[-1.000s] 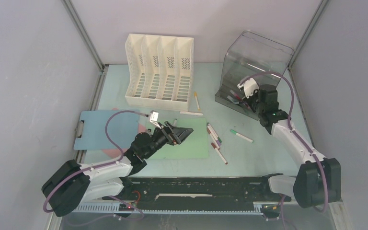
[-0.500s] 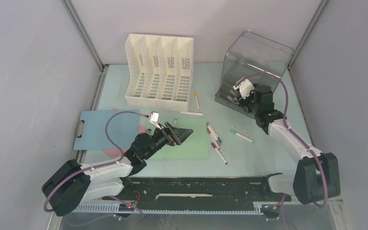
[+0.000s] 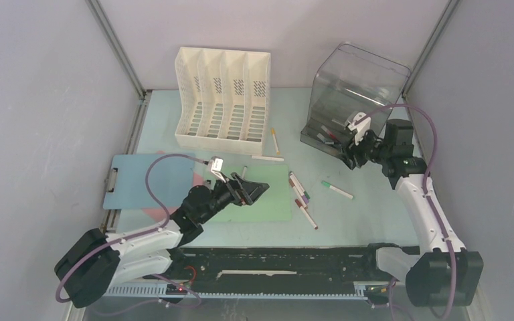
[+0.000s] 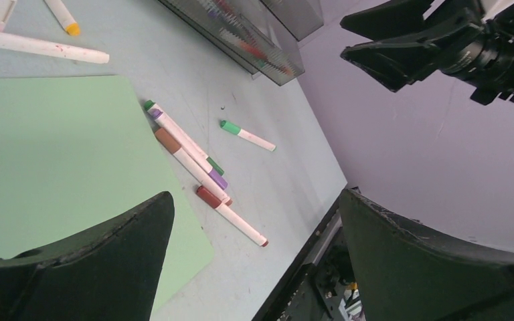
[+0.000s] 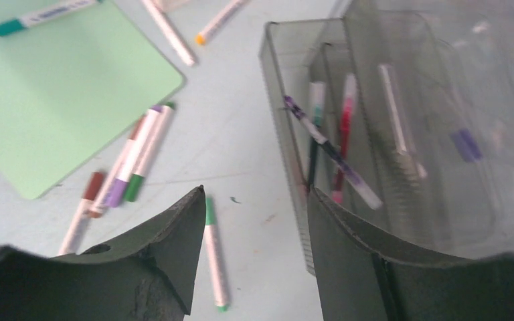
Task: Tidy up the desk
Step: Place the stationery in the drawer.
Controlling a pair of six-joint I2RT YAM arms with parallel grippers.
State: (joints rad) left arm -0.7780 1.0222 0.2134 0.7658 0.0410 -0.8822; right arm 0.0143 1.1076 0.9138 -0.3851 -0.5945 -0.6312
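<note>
We can read no text anywhere. The white marker [image 5: 47,15] with a teal cap, at the edge of the green sheet [image 5: 53,100], carries a dark printed line along its barrel, perhaps a brand name. The right wrist view is too blurred for letters.

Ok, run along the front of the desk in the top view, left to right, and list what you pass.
Blue clipboard → green board → cluster of markers → lone green-capped marker.

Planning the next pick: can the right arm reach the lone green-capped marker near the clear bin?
Probably yes: the green-capped marker lies alone on the desk, nothing over it, with the right tool open nearby.
</note>
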